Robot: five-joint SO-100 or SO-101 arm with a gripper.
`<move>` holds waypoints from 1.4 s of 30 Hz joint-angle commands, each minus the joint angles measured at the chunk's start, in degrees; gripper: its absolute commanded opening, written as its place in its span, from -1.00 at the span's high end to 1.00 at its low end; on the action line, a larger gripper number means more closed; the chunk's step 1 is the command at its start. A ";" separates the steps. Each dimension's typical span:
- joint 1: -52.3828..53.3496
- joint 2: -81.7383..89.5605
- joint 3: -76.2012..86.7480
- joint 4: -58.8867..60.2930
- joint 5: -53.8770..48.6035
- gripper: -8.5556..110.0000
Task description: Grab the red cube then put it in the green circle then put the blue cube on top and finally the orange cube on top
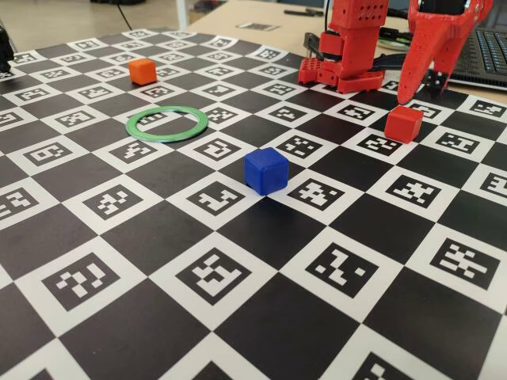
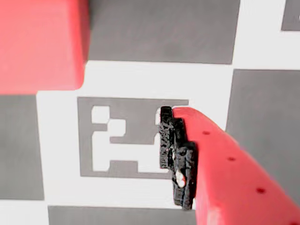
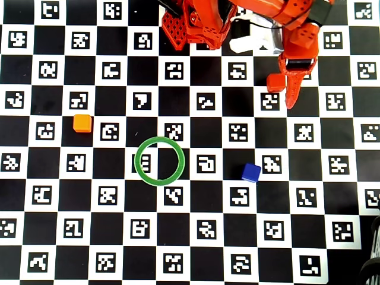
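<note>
The red 3D-printed end effector (image 1: 413,96) hangs low over the counter (image 1: 238,317), which is covered by a black-and-white checkerboard sheet printed with square marker codes. In the fixed view its pointed tips hover just above the small matte deep-red plastic cube (image 1: 404,123), which sits on the sheet at the right side. In the overhead view the end effector (image 3: 291,101) points down the picture, with the red cube (image 3: 275,82) just beside it to the left in that view, close to the finger but with no visible grip on it. The wrist view shows one red finger with a black textured pad (image 2: 178,157) reaching in from the lower right, and the red cube (image 2: 42,44) filling the upper left corner, well clear of that pad; a white square with a marker code lies between them. The second finger does not show clearly in any view, so I cannot tell how far the jaws are parted; nothing is held between them.

The thin flat green ring (image 3: 142,169) lies near the middle of the sheet, its centre open. The small royal-blue plastic cube (image 3: 251,173) rests to the right of the ring in the overhead view, well apart from it. The small bright-orange plastic cube (image 3: 82,123) sits up and to the left of the ring, also apart.
</note>
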 commanded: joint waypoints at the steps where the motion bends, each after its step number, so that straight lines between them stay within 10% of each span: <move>1: -0.35 2.90 0.44 -1.85 -0.09 -0.16; 42: 7.29 -10.37 1.05 -10.63 -6.24 -0.12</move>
